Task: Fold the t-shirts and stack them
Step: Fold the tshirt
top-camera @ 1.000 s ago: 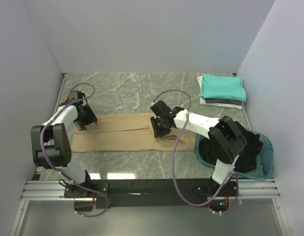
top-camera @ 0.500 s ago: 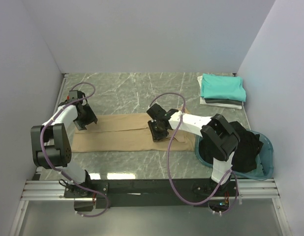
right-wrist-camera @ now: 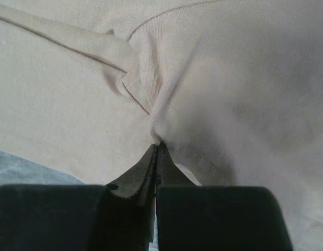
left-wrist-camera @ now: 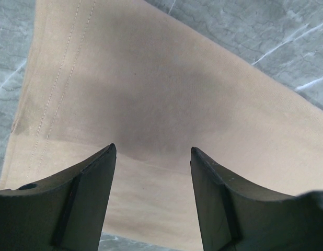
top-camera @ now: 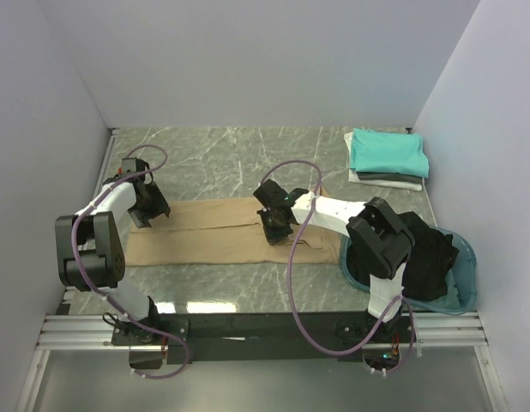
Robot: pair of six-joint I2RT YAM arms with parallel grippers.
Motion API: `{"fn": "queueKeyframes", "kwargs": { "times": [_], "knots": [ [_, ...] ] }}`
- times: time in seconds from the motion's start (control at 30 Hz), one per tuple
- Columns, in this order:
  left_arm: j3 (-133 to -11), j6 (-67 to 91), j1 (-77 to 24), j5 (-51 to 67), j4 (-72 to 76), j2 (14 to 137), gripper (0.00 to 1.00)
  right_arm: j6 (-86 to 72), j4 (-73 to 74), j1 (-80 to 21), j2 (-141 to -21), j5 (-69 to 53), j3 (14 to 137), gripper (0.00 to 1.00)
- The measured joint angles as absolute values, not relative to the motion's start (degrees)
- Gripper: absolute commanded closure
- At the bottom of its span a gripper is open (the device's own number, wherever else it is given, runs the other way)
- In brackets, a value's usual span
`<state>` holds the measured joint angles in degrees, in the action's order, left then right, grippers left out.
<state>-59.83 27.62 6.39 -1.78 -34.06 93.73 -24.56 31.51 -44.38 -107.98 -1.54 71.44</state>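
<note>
Trouser (right-wrist-camera: pixel 240 78) fold in right end effector (right-wrist-camera: pixel 156 145)

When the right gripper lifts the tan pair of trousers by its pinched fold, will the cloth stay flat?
Probably not: the tan pair of trousers puckers into soft creases where the right gripper pinches it, so it should hang limp. It looks thin and likely light. Most of it lies on the table, so it may drag.

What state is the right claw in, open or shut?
Shut: the right claw pinches a fold of the tan pair of trousers, no gap showing.
</note>
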Motion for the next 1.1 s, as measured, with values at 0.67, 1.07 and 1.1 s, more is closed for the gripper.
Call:
{"fn": "queueKeyframes", "kwargs": {
  "times": [0.67, 1.07, 1.1],
  "knots": [
    [-59.83, 27.57, 6.68, -1.74, -33.69, 93.78, 0.36, -24.60, 35.53, -44.38, -108.05, -10.48, 75.29, 0.98],
    [-61.69, 27.68, 6.79, -1.32, -33.95, 96.27, 0.35, -26.02, 37.06, -42.46, -108.05, -8.56, 78.13, 0.52],
    [-62.43, 27.70, 6.79, -1.30, -33.98, 96.64, 0.35, -26.02, 37.17, -41.36, -107.35, -7.92, 78.13, 0.49]
  ]
}}
